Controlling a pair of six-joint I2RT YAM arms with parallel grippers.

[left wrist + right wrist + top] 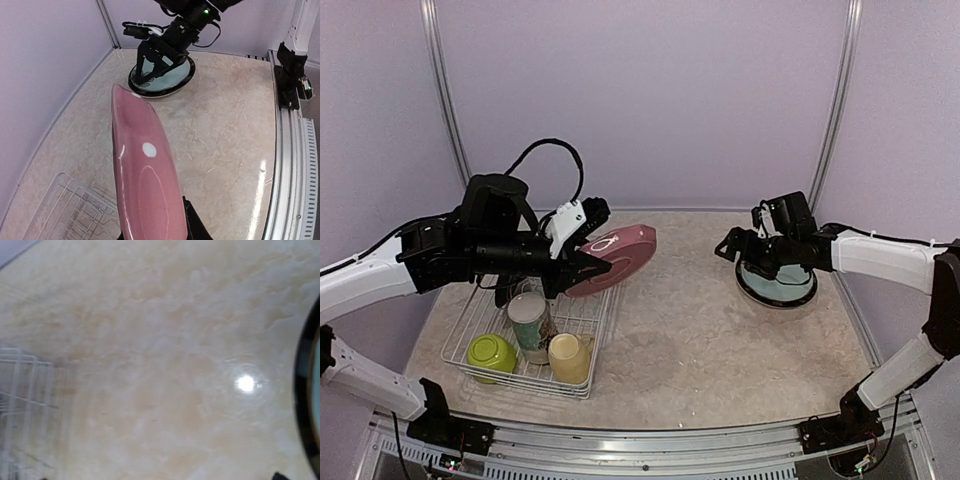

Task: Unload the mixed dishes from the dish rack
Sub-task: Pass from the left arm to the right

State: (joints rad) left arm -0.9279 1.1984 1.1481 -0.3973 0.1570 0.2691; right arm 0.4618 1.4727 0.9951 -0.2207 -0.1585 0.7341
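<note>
**Pink plate (623, 252) held by its rim**

The left gripper (588, 264) grips the plate's rim, holding it tilted above the dish rack's (466, 346) far right edge. Stiff, glazed, likely slippery and brittle, it suits a firm rim pinch. The right gripper (159, 71) hangs spread over the black-rimmed plate (782, 291), far right.

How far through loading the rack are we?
Left: a dark-rimmed plate lies on the table under the open right tool. In hand: the left tool holds the pink plate above the rack. Done: the green bowl, floral mug and yellow mug, all in the rack.
</note>
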